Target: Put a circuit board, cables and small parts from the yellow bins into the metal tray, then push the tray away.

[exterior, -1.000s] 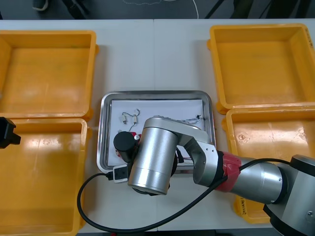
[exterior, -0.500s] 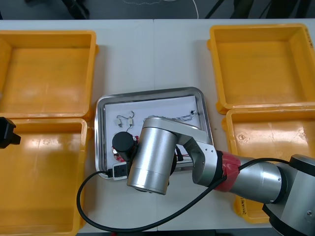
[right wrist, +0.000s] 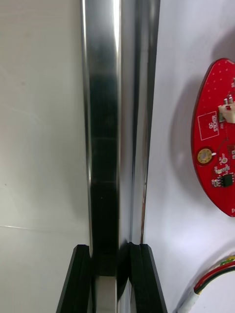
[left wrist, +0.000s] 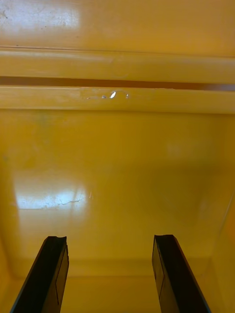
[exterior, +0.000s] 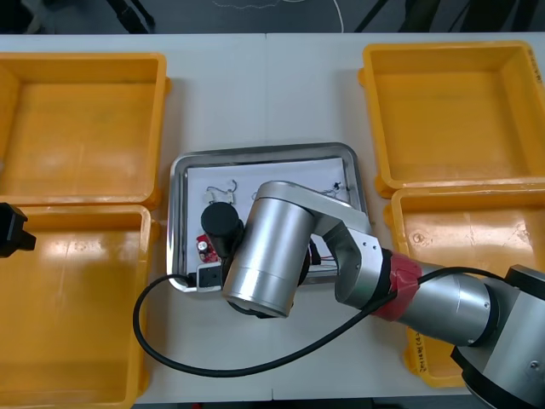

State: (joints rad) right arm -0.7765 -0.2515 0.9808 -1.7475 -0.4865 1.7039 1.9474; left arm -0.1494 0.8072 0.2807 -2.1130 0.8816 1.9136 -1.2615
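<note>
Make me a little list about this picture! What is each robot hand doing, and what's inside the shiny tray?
Right gripper: clamped on the rim of the metal tray
Left gripper: open, waiting over a yellow bin at the left
In tray: red circuit board, red and yellow cable
Next, probably: pushing the tray away
</note>
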